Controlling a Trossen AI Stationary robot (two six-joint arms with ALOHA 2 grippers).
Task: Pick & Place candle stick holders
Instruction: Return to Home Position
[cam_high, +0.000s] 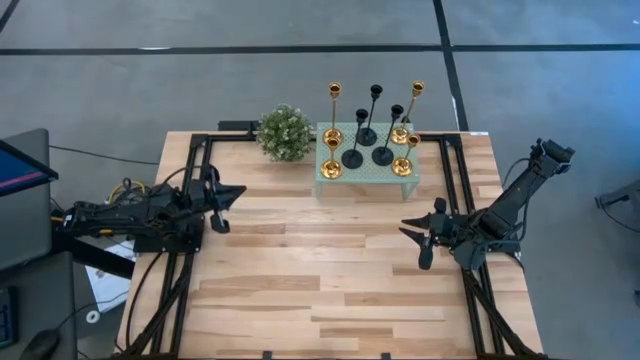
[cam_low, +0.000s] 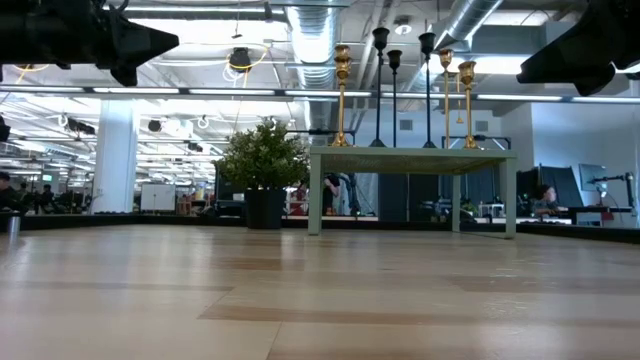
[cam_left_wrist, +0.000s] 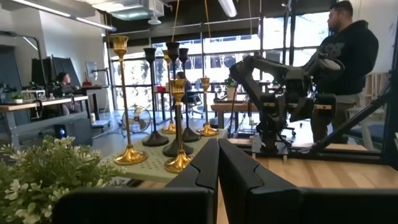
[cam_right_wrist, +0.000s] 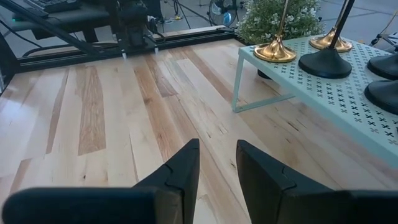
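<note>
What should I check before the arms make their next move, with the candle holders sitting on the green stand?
1. Holders placed: ok. Four gold and three black candle stick holders stand upright on the mint stand.
2. Left gripper empty: ok. Its fingers are shut on nothing.
3. Right gripper empty: ok. Its fingers are slightly apart and hold nothing.
4. Grippers away from the stand: ok. Each is at its own side of the table, apart from the stand.
5. People out of reach: cannot tell. A person stands beyond the right arm.
</note>
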